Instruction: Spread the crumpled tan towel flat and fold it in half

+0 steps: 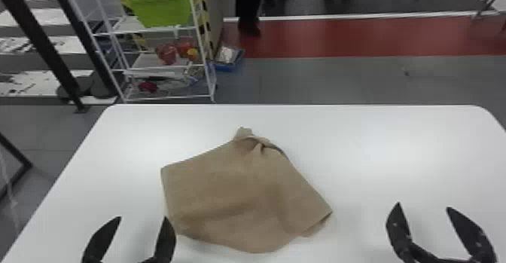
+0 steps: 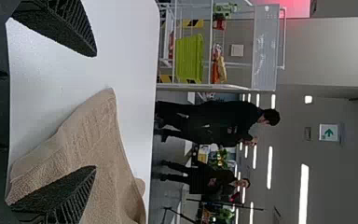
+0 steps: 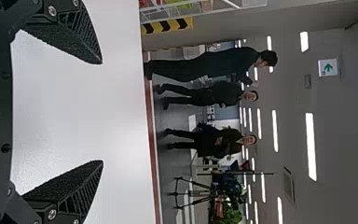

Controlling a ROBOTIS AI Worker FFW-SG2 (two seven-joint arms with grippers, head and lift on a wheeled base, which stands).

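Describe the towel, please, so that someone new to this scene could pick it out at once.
Find the large white table with rounded far corners. A little left of its middle lies the tan towel, partly spread, its far end bunched and twisted. Its soft fabric sets it apart from the hard, black left gripper and right gripper, both open.

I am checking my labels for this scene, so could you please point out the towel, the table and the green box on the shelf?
Towel point(image 1: 226, 187): head view, on the broad middle of the cloth.
Table point(image 1: 376, 141): head view, on its bare white top.
Green box point(image 1: 162, 8): head view, on its front side.
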